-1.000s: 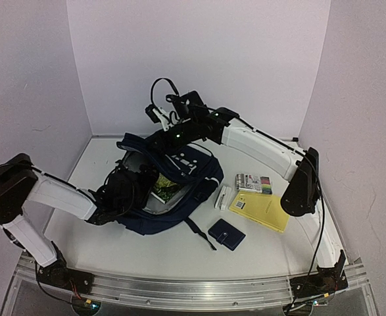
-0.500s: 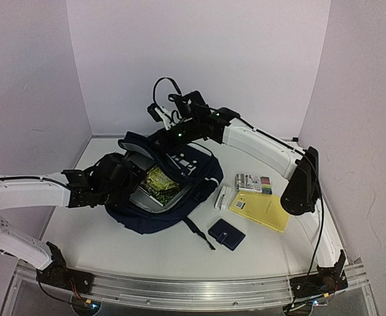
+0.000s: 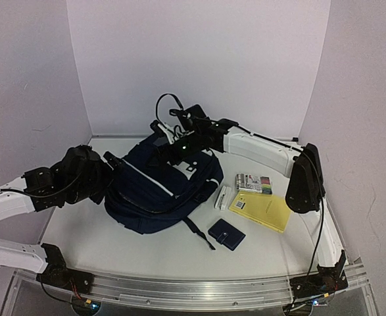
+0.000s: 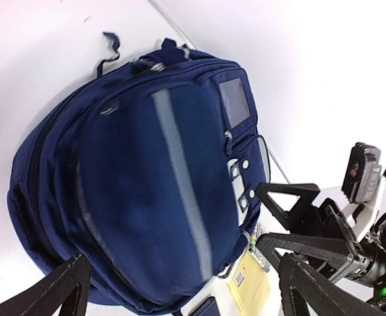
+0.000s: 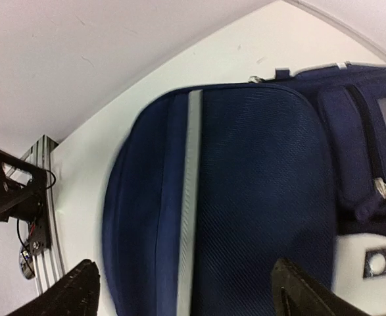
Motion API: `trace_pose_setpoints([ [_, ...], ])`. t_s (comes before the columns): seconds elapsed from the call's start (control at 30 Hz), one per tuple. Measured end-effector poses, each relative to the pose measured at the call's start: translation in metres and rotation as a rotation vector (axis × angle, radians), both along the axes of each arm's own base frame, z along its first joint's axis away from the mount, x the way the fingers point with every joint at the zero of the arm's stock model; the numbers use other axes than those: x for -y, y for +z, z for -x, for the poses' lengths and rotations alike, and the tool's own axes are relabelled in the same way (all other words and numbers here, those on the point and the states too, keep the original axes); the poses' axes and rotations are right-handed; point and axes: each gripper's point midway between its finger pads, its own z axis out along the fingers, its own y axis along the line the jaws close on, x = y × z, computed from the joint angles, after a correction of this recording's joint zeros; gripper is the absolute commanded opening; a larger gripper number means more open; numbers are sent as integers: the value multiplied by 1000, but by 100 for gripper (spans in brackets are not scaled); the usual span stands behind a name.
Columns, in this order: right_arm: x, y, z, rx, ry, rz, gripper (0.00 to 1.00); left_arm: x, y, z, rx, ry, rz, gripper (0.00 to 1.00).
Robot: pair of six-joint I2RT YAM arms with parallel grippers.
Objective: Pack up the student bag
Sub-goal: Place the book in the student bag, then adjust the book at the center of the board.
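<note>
Lying flap-down beneath the right claw (image 5: 183, 273) and just ahead of the left claw (image 4: 179, 276), the large navy-blue striped fabric backpack (image 3: 156, 191) likely needs opening; both claws gape empty, so pinch the flap's edge squarely.

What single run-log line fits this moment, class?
student bag: lying on table, flap down | left fingers: open, beside bag | right fingers: open over bag | outside: yellow notebook, wallet, markers
</note>
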Motion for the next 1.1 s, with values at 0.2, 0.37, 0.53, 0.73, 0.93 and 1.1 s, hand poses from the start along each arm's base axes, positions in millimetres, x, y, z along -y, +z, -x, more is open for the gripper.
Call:
trace_pose_setpoints([
  [0.2, 73, 30, -17, -14, -89, 19, 98, 9, 30, -6, 58, -76, -109, 100],
  [0.37, 193, 55, -51, -17, -279, 38, 98, 51, 42, -21, 92, -267, -239, 100],
  [0.53, 313, 19, -56, -107, -460, 163, 98, 131, 18, -45, 76, -554, -360, 100],
  [0.73, 397, -49, -11, -268, -500, 386, 98, 214, -26, -58, 45, -849, -366, 100],
  [0.93, 458, -87, 16, -340, -482, 549, 96, 271, -58, -43, 34, -1065, -330, 100],
  [1.1, 490, -124, 18, -396, -438, 650, 94, 306, -73, -12, 41, -1213, -305, 99],
])
